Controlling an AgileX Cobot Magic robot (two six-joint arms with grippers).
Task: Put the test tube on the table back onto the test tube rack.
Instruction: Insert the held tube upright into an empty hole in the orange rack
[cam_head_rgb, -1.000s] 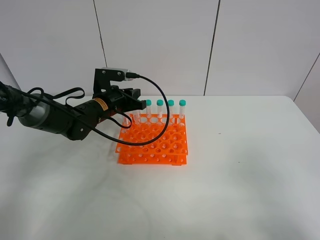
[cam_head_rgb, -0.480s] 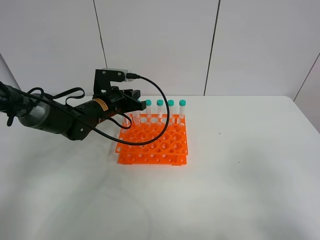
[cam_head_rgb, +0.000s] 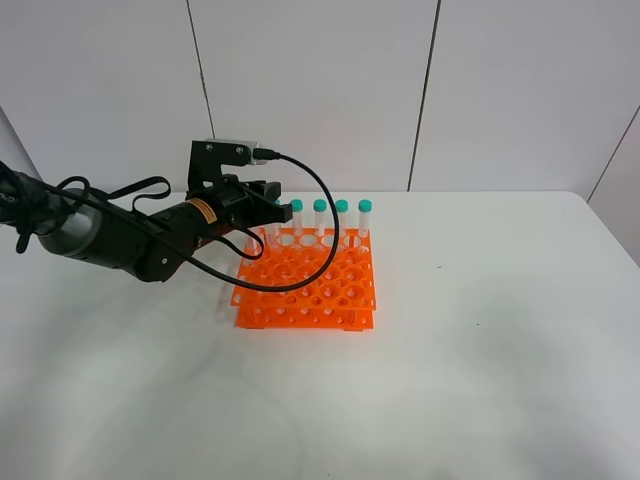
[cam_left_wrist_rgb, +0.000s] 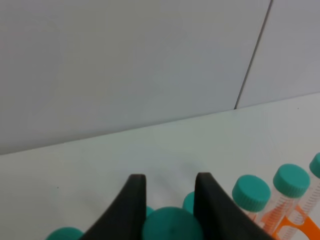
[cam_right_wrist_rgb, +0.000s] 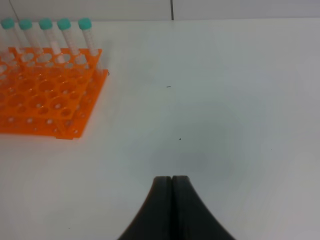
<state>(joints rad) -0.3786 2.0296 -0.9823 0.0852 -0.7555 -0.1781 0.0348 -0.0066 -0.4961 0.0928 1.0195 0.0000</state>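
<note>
Left gripper (cam_left_wrist_rgb: 170, 184) clamps the test tube (cam_left_wrist_rgb: 172, 227) at the rack's (cam_head_rgb: 310, 290) back row; tilt it and you'll jam it.

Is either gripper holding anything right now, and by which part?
The left gripper clamps the test tube by its teal cap. The right gripper is shut on nothing.

**Rack on the table, tubes along its back row**

The test tube rack (cam_head_rgb: 308, 284) stands on the table (cam_head_rgb: 480, 380), left of centre. Several tubes (cam_head_rgb: 342, 222) stand side by side in its back row. The test tube (cam_left_wrist_rgb: 172, 227) stands at the back-left corner — between the fingers of the left gripper (cam_left_wrist_rgb: 170, 182), whose arm reaches in from the left. The right gripper (cam_right_wrist_rgb: 172, 197) hangs over the table, well apart from the rack.
</note>
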